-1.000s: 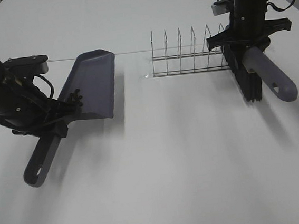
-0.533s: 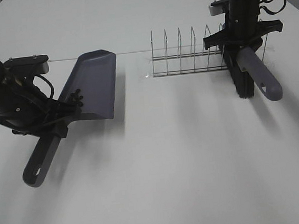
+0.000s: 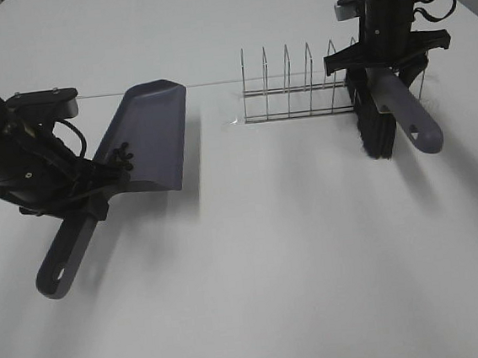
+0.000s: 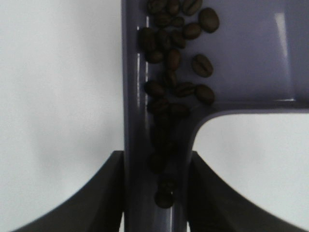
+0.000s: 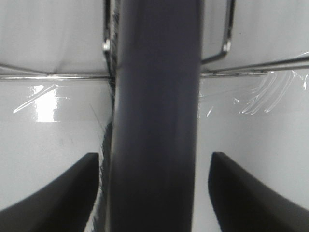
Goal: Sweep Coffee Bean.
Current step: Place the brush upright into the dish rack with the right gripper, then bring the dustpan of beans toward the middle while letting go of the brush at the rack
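left gripper [image 4: 157, 193] i see clamped on the dustpan [image 4: 251, 58] handle, coffee beans [image 4: 176, 46] inside; right gripper [image 5: 154, 193] is letting go of the brush [image 5: 154, 96].

A wire rack [image 3: 301, 115] stands on the white table [image 3: 256, 270]

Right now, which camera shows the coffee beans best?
Left wrist: the coffee beans lie close up in the dustpan, individually distinct. Exterior high shows only a tiny dark clump by the pan's handle; right wrist shows none.
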